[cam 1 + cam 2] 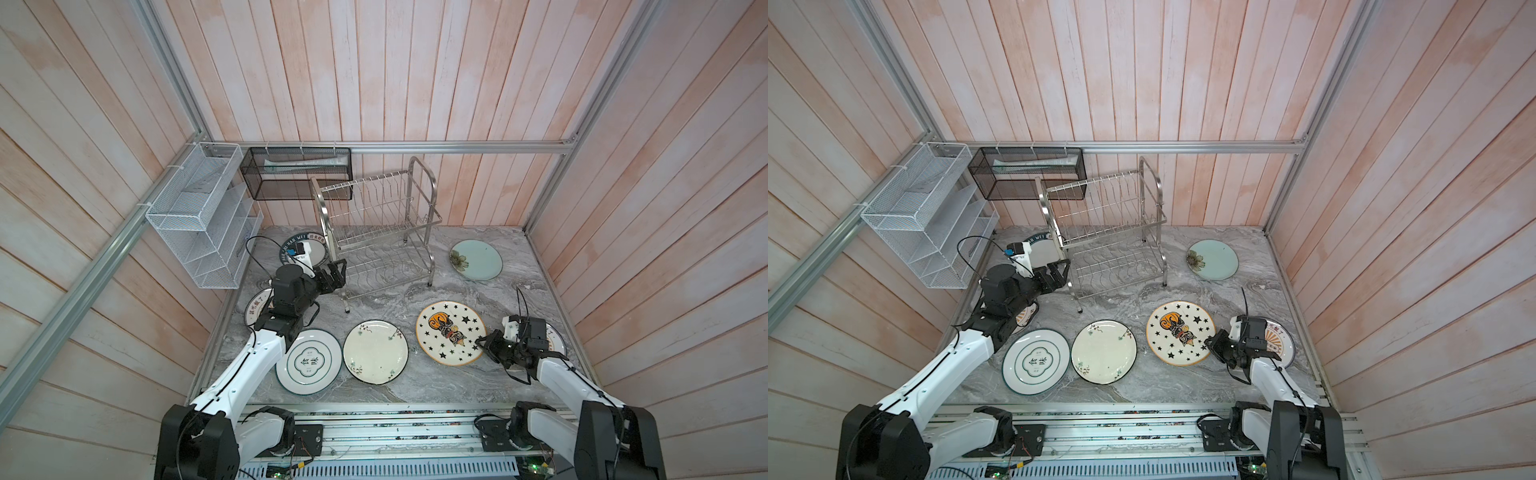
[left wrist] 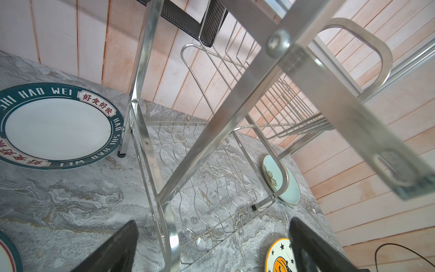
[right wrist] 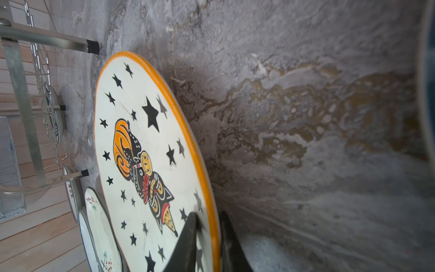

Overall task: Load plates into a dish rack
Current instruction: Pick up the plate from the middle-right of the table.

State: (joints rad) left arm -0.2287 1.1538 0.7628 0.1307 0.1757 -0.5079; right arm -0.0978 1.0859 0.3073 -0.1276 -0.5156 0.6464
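One star plate lay on the surface, its orange rim pinched by your right tool. You needed a deep bite before tilting it upright for the empty dish rack. Your left tool stood wide open at the rack's end tube.

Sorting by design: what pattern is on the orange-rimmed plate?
The plate has black stars around an orange and black figure on white; clearest in right wrist view.

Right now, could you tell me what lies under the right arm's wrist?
A plate with red lettering and orange sunburst, flat on the table; the right arm covers the rest of its pattern.
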